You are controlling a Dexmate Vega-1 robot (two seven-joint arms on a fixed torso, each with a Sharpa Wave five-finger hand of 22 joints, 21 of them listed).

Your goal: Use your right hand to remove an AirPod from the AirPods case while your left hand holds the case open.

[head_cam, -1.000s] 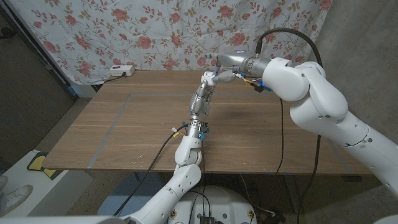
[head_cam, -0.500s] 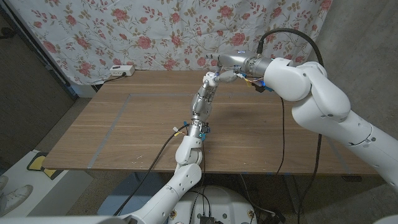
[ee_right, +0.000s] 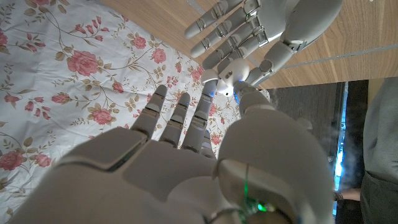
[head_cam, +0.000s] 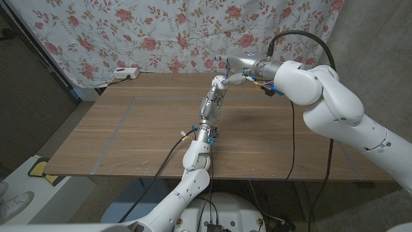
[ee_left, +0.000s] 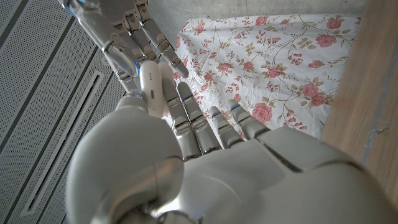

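Note:
Both hands meet in the air over the far middle of the wooden table [head_cam: 129,135]. My left hand [head_cam: 220,82] is raised on its outstretched arm and holds the small white AirPods case [ee_left: 151,87] between its thumb and fingers. The case [ee_right: 233,74] also shows white and rounded in the right wrist view. I cannot tell whether its lid is up. My right hand [head_cam: 235,67] reaches in from the right, its fingers [ee_left: 134,34] mostly straight, with a fingertip and the thumb at the case's top. No AirPod can be made out between them.
A white power strip [head_cam: 124,73] lies at the table's back left edge. A floral cloth [head_cam: 161,32] hangs behind the table. Pale tape lines [head_cam: 121,125] mark the left half of the tabletop. A person's sleeve [ee_right: 380,155] shows at the right wrist view's edge.
Both hands have barely moved. They stay joined at the case.

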